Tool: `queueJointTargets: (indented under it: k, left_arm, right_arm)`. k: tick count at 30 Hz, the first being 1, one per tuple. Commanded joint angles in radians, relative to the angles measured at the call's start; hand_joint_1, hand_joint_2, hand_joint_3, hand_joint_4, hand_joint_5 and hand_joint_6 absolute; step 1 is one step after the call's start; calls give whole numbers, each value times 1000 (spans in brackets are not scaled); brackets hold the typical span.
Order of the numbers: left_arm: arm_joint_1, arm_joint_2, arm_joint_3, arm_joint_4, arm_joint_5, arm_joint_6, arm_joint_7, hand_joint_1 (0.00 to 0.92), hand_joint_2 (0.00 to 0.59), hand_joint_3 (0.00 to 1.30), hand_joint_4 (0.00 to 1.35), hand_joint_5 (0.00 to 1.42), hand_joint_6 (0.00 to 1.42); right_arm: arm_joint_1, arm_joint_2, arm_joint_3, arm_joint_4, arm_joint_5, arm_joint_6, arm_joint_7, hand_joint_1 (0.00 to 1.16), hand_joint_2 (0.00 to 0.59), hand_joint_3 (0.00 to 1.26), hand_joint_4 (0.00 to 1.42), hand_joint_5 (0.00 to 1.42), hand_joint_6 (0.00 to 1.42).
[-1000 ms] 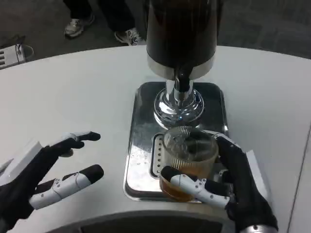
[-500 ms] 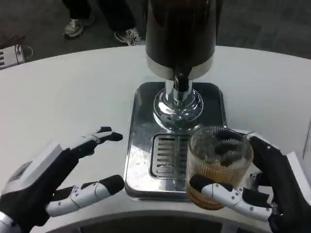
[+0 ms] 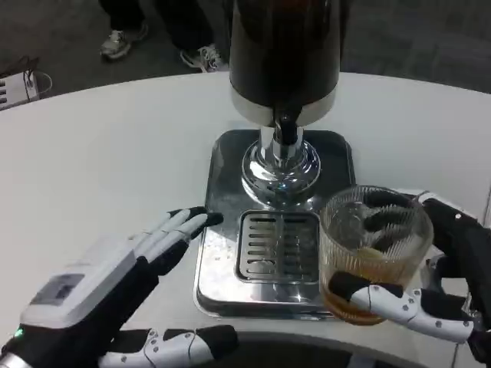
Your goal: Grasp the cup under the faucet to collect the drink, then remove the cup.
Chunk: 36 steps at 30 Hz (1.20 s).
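Since a second ago we have drawn the cup (image 3: 374, 255) off the slotted grate (image 3: 278, 247) and out to the right, so that it now sits past the right edge of the steel drip tray (image 3: 217, 230) rather than under the faucet (image 3: 286, 129). Our right hand (image 3: 430, 280) holds it: one white-and-black finger (image 3: 399, 303) wraps across the lower front of the ribbed clear glass, and darker fingers show through its far wall. Amber drink fills only the bottom part of the cup, which stands about upright, near the front right edge of the white table (image 3: 100, 153). We cannot tell whether its base touches the table or is lifted just above it. Our left hand (image 3: 115, 295) has also come forward and inward; it now lies at the front left, holding nothing, its fingers spread wide, with the upper fingertips (image 3: 201, 218) reaching the left edge of the tray and a lower finger stretched along the table's front edge. Behind the grate the dispenser (image 3: 284, 54) rises on its chrome pedestal (image 3: 281, 170), its dark body over the back of the tray. Beyond the table's far edge, on the dark floor, we see a pair of sneakers (image 3: 123, 42).
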Motion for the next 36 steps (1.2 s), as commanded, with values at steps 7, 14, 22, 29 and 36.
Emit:
queueJointTargets:
  k: [7, 14, 22, 29, 36]
  left_arm:
    - [143, -45, -23, -219, 170, 83, -22, 0, 82, 0, 0, 0, 0]
    - [157, -48, -38, -282, 225, 129, -62, 0, 82, 0, 0, 0, 0]
    - [171, -50, -35, -323, 246, 168, -101, 0, 82, 0, 0, 0, 0]
    - [178, -46, -34, -323, 241, 180, -113, 0, 82, 0, 0, 0, 0]
    - [169, -36, -32, -314, 234, 180, -122, 0, 82, 0, 0, 0, 0]
  right_arm:
    - [23, -50, -38, -109, 38, -43, 66, 948, 263, 1196, 1424, 1424, 1424]
    - [50, -59, -51, -134, 50, -60, 82, 948, 263, 1198, 1424, 1424, 1424]
    - [82, -66, -51, -152, 57, -79, 90, 948, 263, 1199, 1424, 1424, 1424]
    - [104, -70, -56, -154, 61, -95, 92, 949, 259, 1199, 1424, 1424, 1424]
    - [103, -73, -57, -153, 59, -99, 90, 952, 254, 1197, 1424, 1424, 1424]
